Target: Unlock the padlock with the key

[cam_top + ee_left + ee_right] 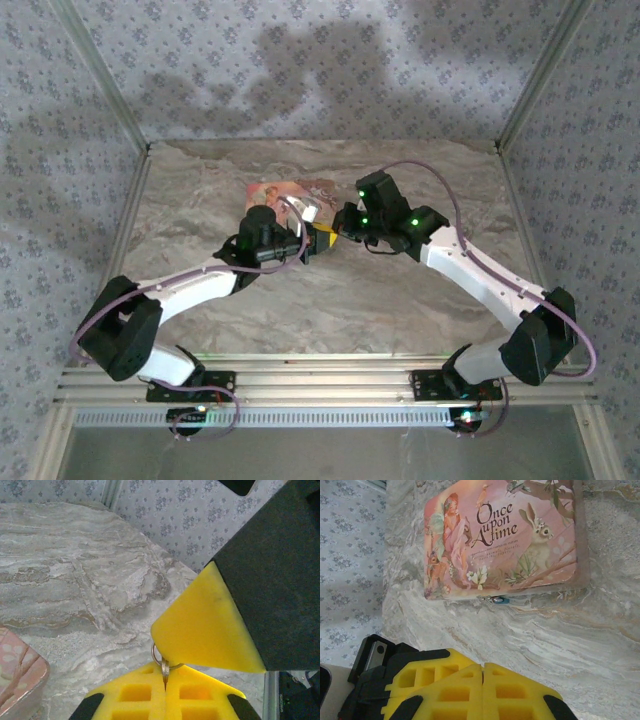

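- One thin pinch carries the whole job. The left gripper (165, 696) has its jaws pressed together on the key (164, 669), a pale metal sliver standing edge-on in the seam between the yellow fingers (131, 694). Its ring (156, 652) pokes out above them. So little metal is caught that the key could twist or slide out at the first push against the lock.
- Just above that ring, in the left wrist view, hangs the yellow tip (205, 627) of the other arm. Whether it touches the ring cannot be told. A small drift of either arm could knock the ring, lever the key askew, or flick it onto the table (555, 650).
- The right gripper (483, 682) has its own jaws together, with nothing showing between them, so nothing steadies the lock.
- The padlock (501, 600), a small blue body, sits at the pink box's (500, 535) edge nearest the right wrist camera, beside the clasp and well apart from both grippers. Unbraced, it would likely swing away under the key's push, and the light box might slide with it.
- The keyhole is too small to make out. If the key meets it off-line, it would scrape the body and turn in the fingers instead of entering.
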